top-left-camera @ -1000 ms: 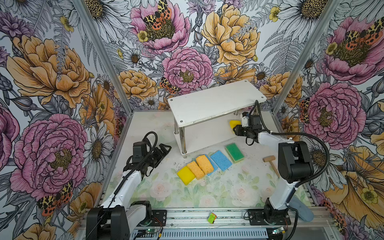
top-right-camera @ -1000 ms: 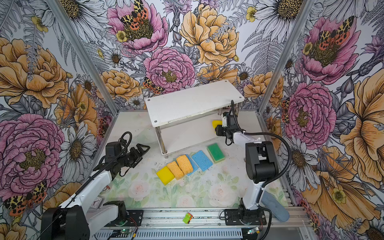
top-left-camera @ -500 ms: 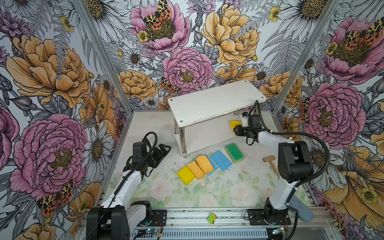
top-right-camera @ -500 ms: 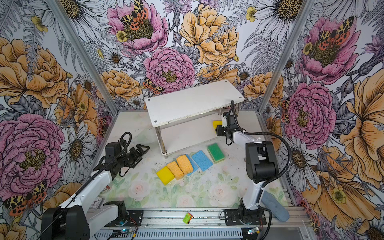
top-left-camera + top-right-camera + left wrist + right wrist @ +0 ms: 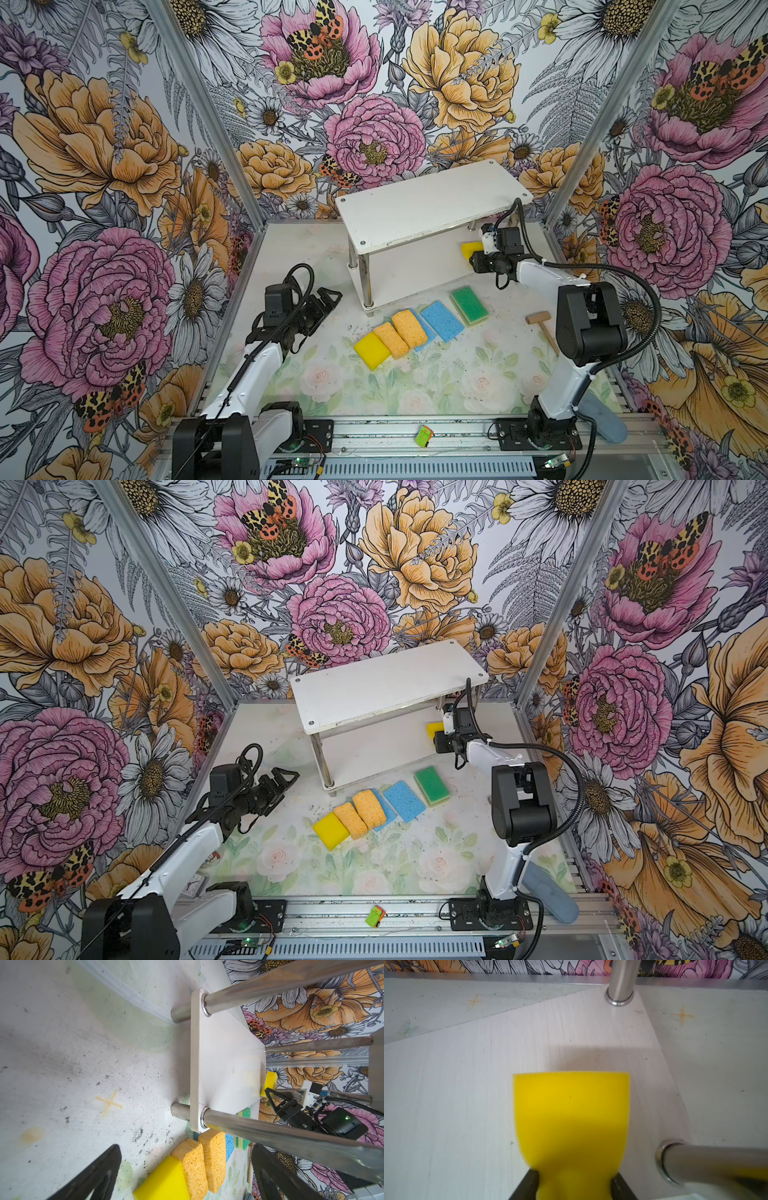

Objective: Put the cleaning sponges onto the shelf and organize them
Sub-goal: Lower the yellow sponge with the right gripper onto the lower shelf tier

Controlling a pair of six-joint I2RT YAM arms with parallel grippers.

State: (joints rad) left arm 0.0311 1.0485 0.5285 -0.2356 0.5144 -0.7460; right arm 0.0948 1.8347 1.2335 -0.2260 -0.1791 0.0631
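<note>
- Hardly anything has shifted in the last second: the right tool (image 5: 574,1182) stays clamped on the same yellow sponge (image 5: 571,1118), at the right end of the shelf (image 5: 428,208).
- That sponge is smooth, bright foam. It is squeezed narrow where the black fingers pinch it and flares to a square edge beyond.
- It sits over the lower board (image 5: 467,1084) between two round chrome legs (image 5: 620,980); I cannot tell whether it touches the board.
- Both shelf boards are flat, white and lightly scuffed, and the top board (image 5: 386,688) is bare.
- In front of the shelf a slanting row lies on the surface (image 5: 415,386).
- From the left, the row holds the other yellow sponge (image 5: 372,350), then porous orange sponges (image 5: 409,328) leaning together.
- Next comes a thin blue sponge (image 5: 442,321), with a second blue sponge (image 5: 427,328) peeking out from under the orange, and last a green-topped sponge (image 5: 469,305) on a yellow base.
- A small wooden mallet (image 5: 540,322) lies apart, near the right arm.
- The surface is a pale, faded rose print speckled with dark crumbs, and the walls (image 5: 124,145) carry bold flower wallpaper.
- The right arm stretches low and forward, with its wrist tucked under the top board's edge.
- The left arm is bent. Its left tool (image 5: 330,302) hangs above the surface near the shelf's front left leg, fingers spread wide and empty.
</note>
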